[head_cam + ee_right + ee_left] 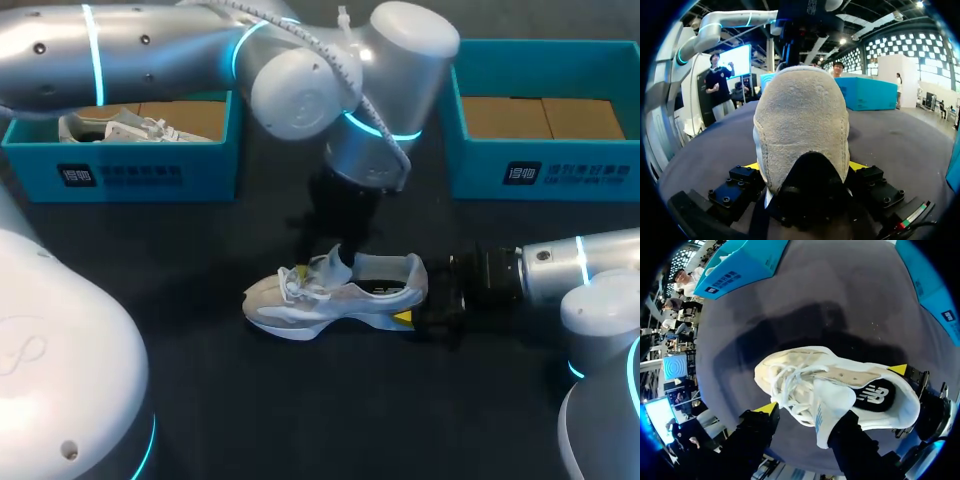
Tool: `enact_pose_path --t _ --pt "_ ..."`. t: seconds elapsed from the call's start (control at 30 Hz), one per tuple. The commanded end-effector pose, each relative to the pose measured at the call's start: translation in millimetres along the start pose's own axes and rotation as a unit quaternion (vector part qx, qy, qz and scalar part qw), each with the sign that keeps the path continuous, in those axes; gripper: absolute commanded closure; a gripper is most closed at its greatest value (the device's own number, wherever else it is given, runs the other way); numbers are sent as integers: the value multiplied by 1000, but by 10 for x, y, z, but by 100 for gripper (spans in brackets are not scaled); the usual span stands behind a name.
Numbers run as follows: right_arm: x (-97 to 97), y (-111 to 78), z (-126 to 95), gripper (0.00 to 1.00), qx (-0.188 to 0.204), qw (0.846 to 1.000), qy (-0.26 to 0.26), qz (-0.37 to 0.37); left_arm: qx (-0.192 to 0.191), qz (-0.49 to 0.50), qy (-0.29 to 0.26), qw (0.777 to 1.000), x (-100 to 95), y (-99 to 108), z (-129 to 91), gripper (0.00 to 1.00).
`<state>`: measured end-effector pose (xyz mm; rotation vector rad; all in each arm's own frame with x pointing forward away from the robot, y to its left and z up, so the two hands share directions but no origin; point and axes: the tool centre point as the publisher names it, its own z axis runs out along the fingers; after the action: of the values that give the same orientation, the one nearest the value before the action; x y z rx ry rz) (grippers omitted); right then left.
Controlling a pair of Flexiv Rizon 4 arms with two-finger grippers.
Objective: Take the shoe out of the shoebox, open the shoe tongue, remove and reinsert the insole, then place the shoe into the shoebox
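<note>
Shoe [335, 295] out of box, on its sole at table centre, toe to 9 o'clock, heel to 3. Step one done. Right gripper [805, 167] at the shoe's 3 o'clock, clamped on the heel from both sides. Left gripper [807, 420] comes down from 12 over the laces, fingers apart: one yellow tip just beside the laces, the other hidden by the tongue [334, 262], which stands up, so tongue-opening looks underway. Dark insole [875, 395] lies inside; removing it, reinserting and boxing remain. Left box [120, 170] at 10 o'clock holds another shoe [120, 127]; right box [560, 170] at 2.
</note>
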<state>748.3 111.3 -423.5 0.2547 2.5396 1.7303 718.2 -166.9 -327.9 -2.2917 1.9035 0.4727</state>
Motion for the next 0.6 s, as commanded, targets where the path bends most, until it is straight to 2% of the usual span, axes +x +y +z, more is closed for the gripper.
enact_pose_path --t 0.03,0.17,0.27,0.33,0.37,0.43,0.6 --pt "2 6 3 100 2 1000 -1 0 4 -1 22 1000 -110 15 -36 52" --pt "2 6 3 100 2 1000 -1 0 5 -2 29 1000 -131 2 -56 56" --pt "2 6 3 100 2 1000 -1 0 4 -4 32 999 -139 -12 -60 64" --pt "2 6 3 100 2 1000 -1 0 5 -6 34 999 -148 -24 -58 75" --pt "2 6 3 100 2 1000 -1 0 4 -7 38 999 -155 -32 -58 91" --pt "2 6 3 100 2 1000 -1 0 4 -8 44 999 -165 -43 -55 100" --pt "2 6 3 100 2 1000 -1 0 3 -1 75 997 -232 -77 -21 100"
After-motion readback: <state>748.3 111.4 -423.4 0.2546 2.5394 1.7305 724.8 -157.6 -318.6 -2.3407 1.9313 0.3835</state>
